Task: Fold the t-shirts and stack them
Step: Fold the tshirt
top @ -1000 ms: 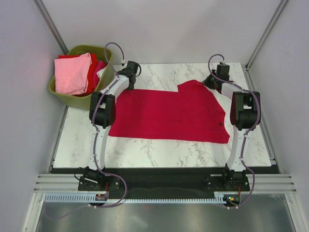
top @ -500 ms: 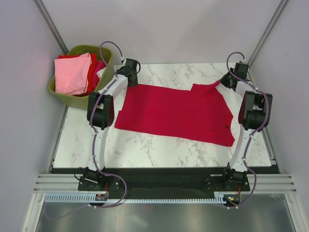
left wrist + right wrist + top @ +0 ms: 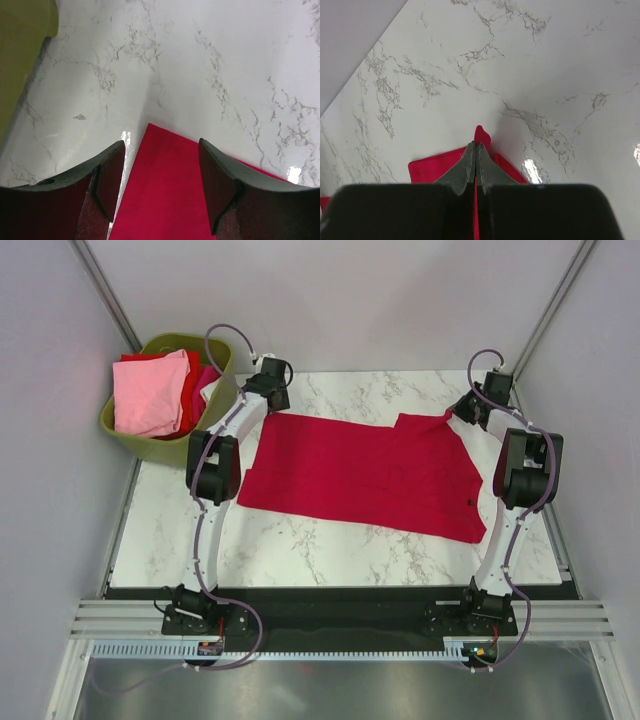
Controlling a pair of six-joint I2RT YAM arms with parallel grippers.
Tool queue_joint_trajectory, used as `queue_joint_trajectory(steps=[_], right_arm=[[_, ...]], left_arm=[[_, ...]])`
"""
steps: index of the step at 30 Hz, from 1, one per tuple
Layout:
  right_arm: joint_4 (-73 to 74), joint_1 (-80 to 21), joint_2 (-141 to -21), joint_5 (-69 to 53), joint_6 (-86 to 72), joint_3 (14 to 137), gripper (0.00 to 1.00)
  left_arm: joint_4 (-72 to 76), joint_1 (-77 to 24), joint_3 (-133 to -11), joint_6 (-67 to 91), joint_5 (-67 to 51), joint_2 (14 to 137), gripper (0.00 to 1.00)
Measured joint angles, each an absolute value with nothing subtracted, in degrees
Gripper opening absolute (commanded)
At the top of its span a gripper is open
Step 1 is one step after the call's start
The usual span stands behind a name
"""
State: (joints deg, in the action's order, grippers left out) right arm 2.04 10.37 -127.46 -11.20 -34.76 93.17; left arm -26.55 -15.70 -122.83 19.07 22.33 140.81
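Note:
A crimson red t-shirt (image 3: 365,472) lies spread flat across the marble table (image 3: 300,550), with a small dark neck label (image 3: 470,502) near its right edge. My left gripper (image 3: 272,400) is open above the shirt's far left corner (image 3: 160,185), the cloth lying flat between the fingers (image 3: 107,175). My right gripper (image 3: 462,412) is shut on the shirt's far right corner, and a red tip of cloth (image 3: 481,135) pokes out past the closed fingertips (image 3: 470,160). A light pink shirt (image 3: 150,392) and more red and magenta cloth lie in the basket.
The olive-green basket (image 3: 155,445) stands at the table's far left corner; its wall shows at the left wrist view's upper left (image 3: 25,50). Grey walls enclose the table on three sides.
The right arm moved to the right and drew the shirt with it. In the last half second the left gripper has shifted slightly; little else moved.

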Motion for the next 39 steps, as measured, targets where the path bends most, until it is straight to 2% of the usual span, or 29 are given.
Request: queue_joint_trajectory(steps=[8,23,26,27,29,30,35,36,37,39], right_arm=[[-0.1,10.37,-127.46,-12.47,-35.99,91.68,0.0],[-1.96,10.37,-127.46,-13.61,-36.91,90.65,0.0],[-2.31,10.37,-127.46,-14.15,-36.91,90.65,0.0],[-2.42,10.37,-127.46,-14.35,-36.91,90.65,0.0],[-2.5,10.37,-127.46,-14.7,-36.91,90.65,0.0],[-2.57,10.37,-127.46,-14.81,-36.91,90.65,0.0],[-2.59,10.07,-127.46,-15.27,-36.88,90.65,0.0],[-2.61,10.0,-127.46,-15.31,-36.88,90.65,0.0],[-2.59,9.89,-127.46,-15.42,-36.84,90.65,0.0],[-2.55,9.54,-127.46,-15.62,-36.71,90.67,0.0]], left_arm=[[-28.36,-14.83,-123.5,19.46,20.73,143.85,0.67],[-34.13,-12.05,-130.3,22.61,13.28,146.78,0.55],[-34.7,-11.99,-131.46,22.9,13.06,147.44,0.48],[-34.85,-11.92,-131.85,22.94,12.88,147.61,0.42],[-35.18,-11.79,-132.33,23.14,12.38,147.83,0.39],[-35.33,-11.7,-132.66,23.16,12.21,148.05,0.33],[-35.64,-11.31,-133.56,23.73,10.81,148.53,0.15],[-35.62,-11.27,-133.56,23.9,10.26,148.53,0.06],[-35.59,-11.27,-133.56,24.21,9.91,148.55,0.02],[-35.53,-11.27,-133.58,24.51,9.3,148.55,0.02]])
